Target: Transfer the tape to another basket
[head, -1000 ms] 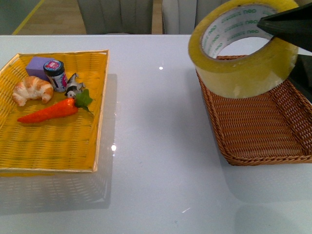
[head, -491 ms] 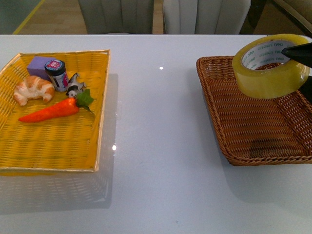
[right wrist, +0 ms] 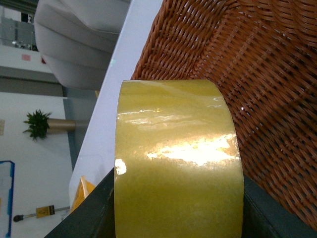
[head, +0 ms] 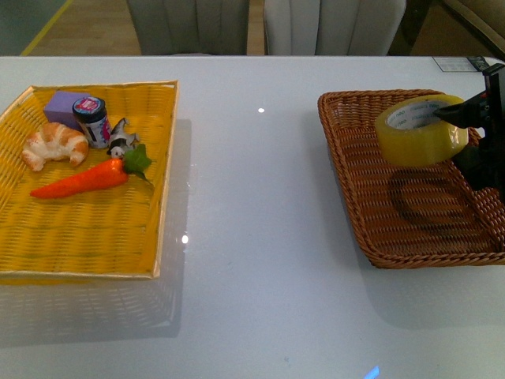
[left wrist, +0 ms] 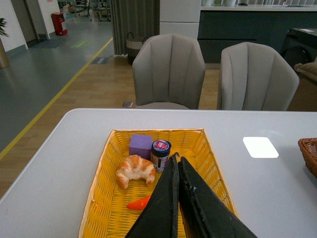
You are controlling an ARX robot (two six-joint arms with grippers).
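Observation:
The yellowish tape roll (head: 420,129) hangs tilted just above the far part of the brown wicker basket (head: 371,213) at the right of the table, casting a ring shadow on the weave. My right gripper (head: 461,130) is shut on the tape, one finger through its white core. In the right wrist view the tape (right wrist: 178,158) fills the middle between the dark fingers (right wrist: 86,213), with the basket (right wrist: 267,84) behind it. My left gripper (left wrist: 177,159) is shut and empty, above the yellow tray (left wrist: 99,208).
The yellow tray (head: 87,237) at the left holds a croissant (head: 52,144), a purple block (head: 63,106), a small jar (head: 92,120), a small figure (head: 120,140) and a carrot (head: 83,179). Two grey chairs (left wrist: 171,69) stand behind the white table (head: 252,237).
My right gripper has carried the tape down and away from the camera, from high over the basket to just above its far part. The tray's things have not moved.

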